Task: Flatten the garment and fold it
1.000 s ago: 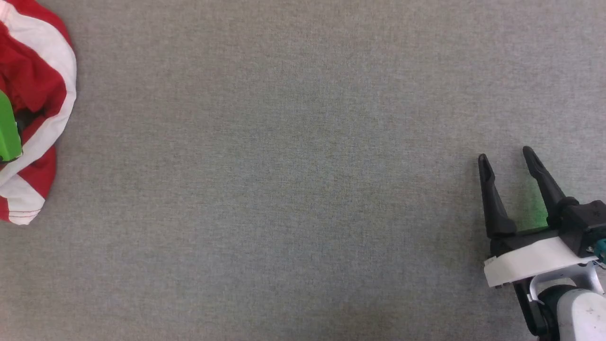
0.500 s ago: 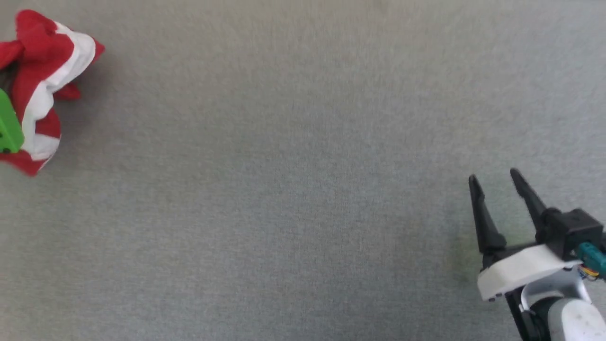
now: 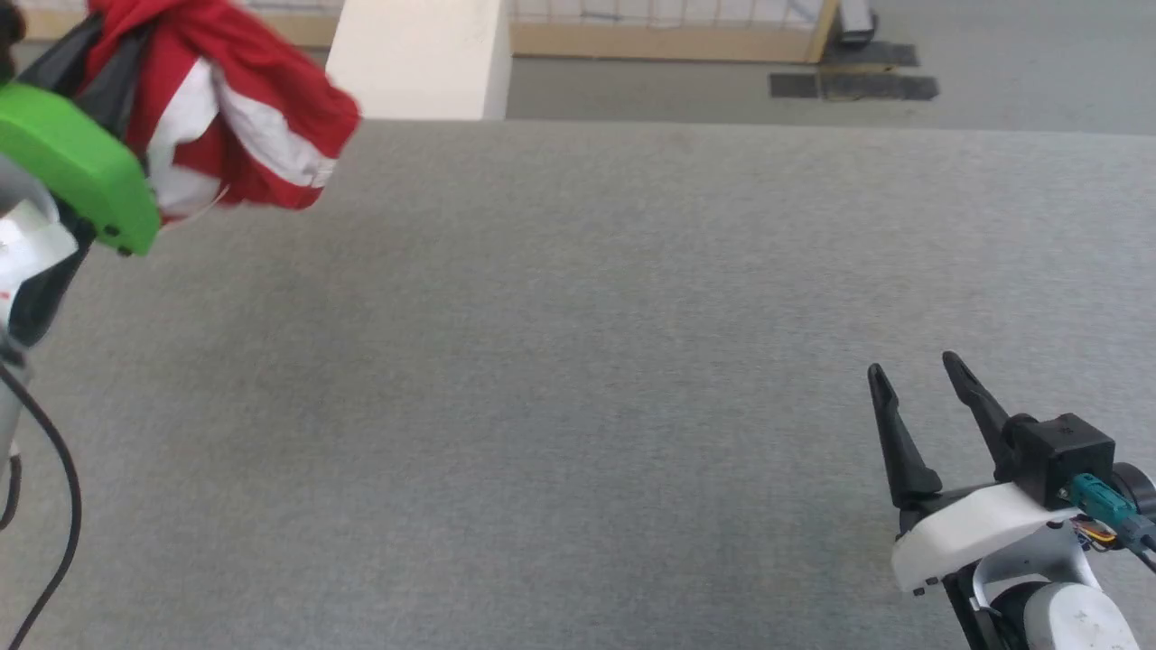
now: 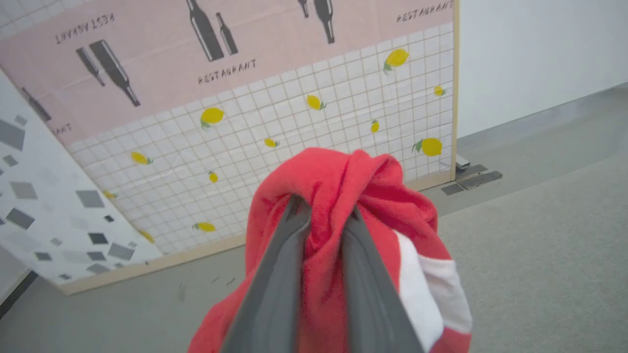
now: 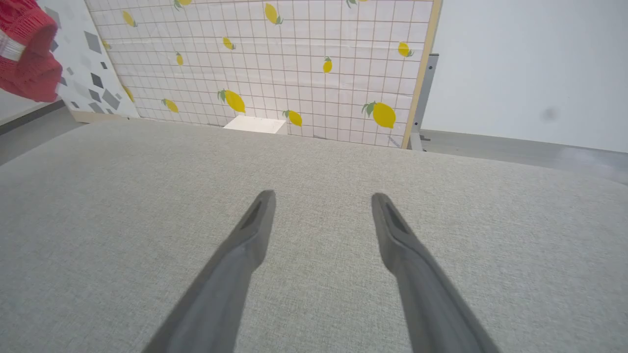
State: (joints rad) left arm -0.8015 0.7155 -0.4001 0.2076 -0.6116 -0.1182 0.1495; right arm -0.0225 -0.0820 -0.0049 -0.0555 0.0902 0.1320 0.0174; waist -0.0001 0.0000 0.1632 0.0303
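Between the earlier head pictures and this one the camera tipped upward, bringing the far edge of the grey cloth surface [image 3: 578,361] and a white block [image 3: 420,59] beyond it into sight, so the shift of the whole scene was not the things moving. What did change was the garment [image 3: 230,135]: it had been a crumpled red-and-white heap at the left edge, and now it hung as a bunch from the left gripper [image 4: 321,215], apparently lifted off the surface at its far left. In the left wrist view the two fingers stood close together with red fabric pinched between them and draped over their tips. The right gripper [image 3: 912,364] waited near the lower right, well apart from the garment, its fingers spread with nothing between them. For the task this looked like an early stage: the shorts were raised but bunched, neither flattened nor folded, and probably needed a second grasp or a shake to open out. On the pink panel [image 4: 228,71] behind, among bottle silhouettes, the word "RESTAURANT" was legible several times; no print on the garment could be read in its folds.
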